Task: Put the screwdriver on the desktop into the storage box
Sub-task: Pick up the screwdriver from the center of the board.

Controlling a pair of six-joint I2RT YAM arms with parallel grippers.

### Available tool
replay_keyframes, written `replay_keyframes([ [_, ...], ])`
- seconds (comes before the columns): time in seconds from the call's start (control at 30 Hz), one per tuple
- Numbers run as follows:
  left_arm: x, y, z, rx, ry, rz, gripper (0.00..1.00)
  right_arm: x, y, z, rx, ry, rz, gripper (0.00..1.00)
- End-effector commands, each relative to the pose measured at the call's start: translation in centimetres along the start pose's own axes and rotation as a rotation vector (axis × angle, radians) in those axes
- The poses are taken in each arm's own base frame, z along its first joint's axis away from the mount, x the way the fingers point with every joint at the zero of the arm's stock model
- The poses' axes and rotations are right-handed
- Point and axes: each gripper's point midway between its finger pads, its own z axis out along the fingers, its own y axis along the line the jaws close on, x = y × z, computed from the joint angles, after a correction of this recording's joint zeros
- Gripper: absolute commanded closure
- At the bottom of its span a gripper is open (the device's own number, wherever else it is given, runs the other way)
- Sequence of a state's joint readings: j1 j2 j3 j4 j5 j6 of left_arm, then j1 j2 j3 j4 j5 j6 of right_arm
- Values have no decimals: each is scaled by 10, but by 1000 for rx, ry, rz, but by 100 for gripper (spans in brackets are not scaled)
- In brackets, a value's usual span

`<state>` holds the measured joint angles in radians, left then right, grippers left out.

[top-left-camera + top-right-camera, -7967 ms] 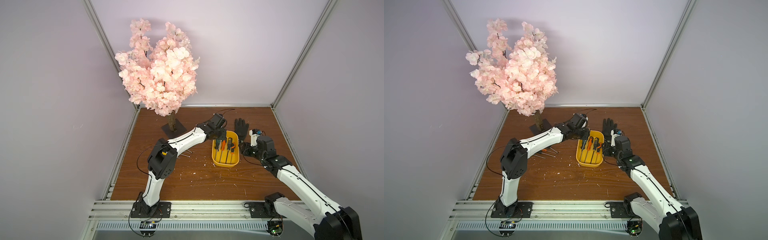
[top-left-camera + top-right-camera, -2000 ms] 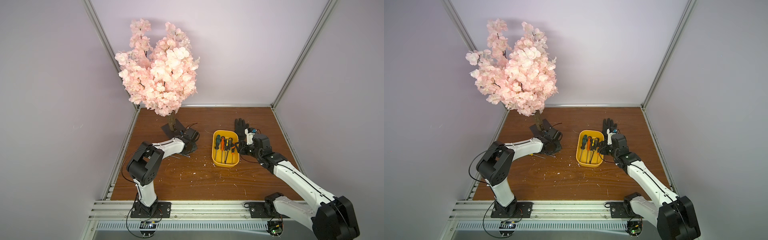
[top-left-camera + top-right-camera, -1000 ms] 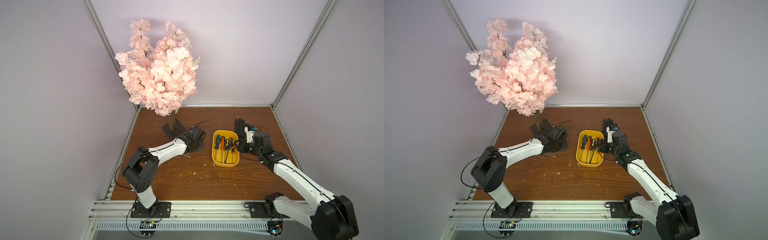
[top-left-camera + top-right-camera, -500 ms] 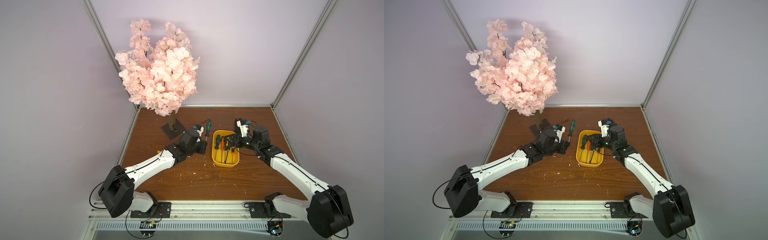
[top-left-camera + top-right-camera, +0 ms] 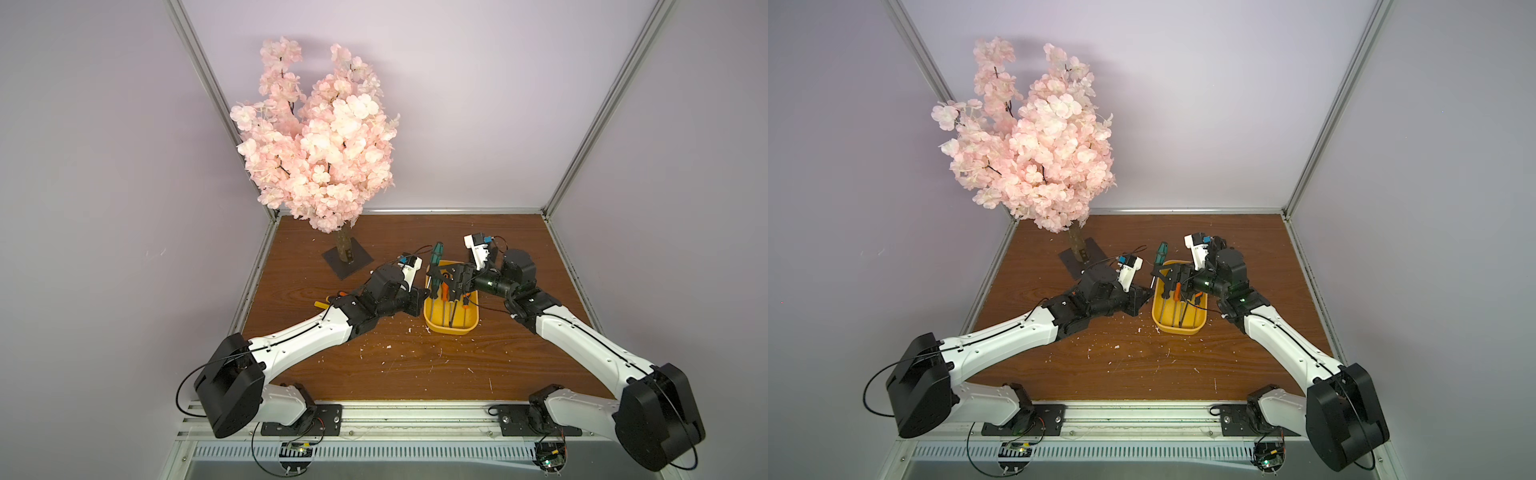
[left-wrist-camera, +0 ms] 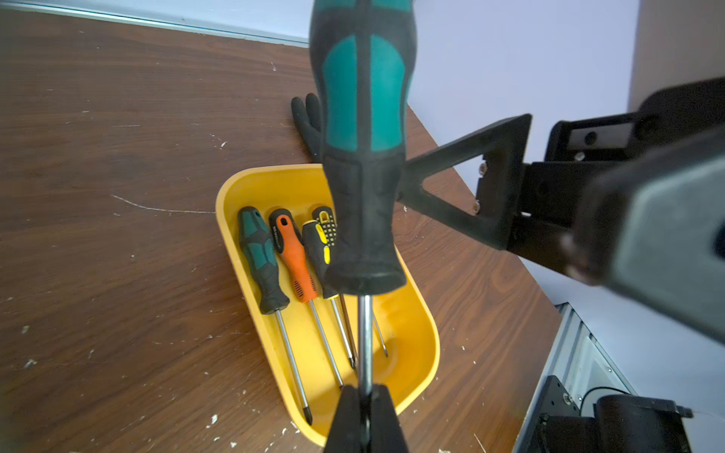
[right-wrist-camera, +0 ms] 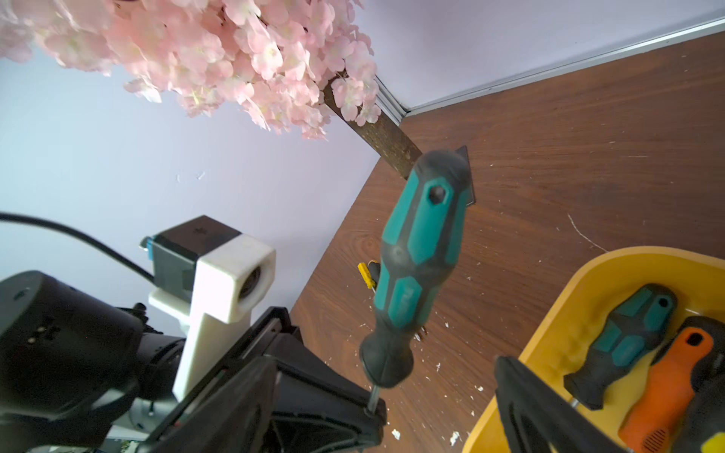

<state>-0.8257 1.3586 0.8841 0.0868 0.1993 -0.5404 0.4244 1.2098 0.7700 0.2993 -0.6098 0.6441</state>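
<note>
Green screwdriver (image 6: pixel 363 157) stands handle-up at the box (image 6: pixel 416 353) rim, shaft pinched in the left gripper (image 6: pixel 365 396); right gripper (image 5: pixel 448 281) gapes wide beside the handle; top-heavy, it could swing and topple onto the desktop (image 5: pixel 395 365).

Both arms, left arm (image 5: pixel 307 336) and right arm (image 5: pixel 582 345), reach in from the desktop's (image 5: pixel 415 365) front edge, wrists almost meeting. Left gripper (image 6: pixel 363 396) is pinched tight on the teal screwdriver's (image 6: pixel 363 137) shaft. Right gripper (image 5: pixel 451 280) faces it, jaws spread wide.
</note>
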Motion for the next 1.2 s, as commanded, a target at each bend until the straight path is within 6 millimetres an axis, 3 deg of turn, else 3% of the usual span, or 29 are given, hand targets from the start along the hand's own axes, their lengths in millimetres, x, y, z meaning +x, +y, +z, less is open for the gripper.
replay_keyframes([
  [0.0, -20, -26, -7, 79, -66, 51, 100, -19, 28, -6, -91, -62, -43, 14],
  [0.53, -30, -48, -15, 140, -103, 68, 100, -19, 33, -3, -143, -59, -10, 38],
  [0.73, -32, -53, -15, 158, -101, 82, 100, -15, 29, 0, -140, -47, 1, 59],
  [0.8, -33, -53, -15, 153, -102, 85, 100, -14, 27, 1, -139, -42, 8, 79],
  [0.93, -32, -50, -13, 134, -93, 87, 100, -15, 24, 2, -117, -52, 4, 89],
  [1.0, -32, -46, -12, 113, -88, 84, 90, -17, 21, 1, -102, -57, 0, 89],
  [1.17, -31, -37, -12, 62, -91, 71, 52, -19, 5, 0, -13, -61, -13, 89],
])
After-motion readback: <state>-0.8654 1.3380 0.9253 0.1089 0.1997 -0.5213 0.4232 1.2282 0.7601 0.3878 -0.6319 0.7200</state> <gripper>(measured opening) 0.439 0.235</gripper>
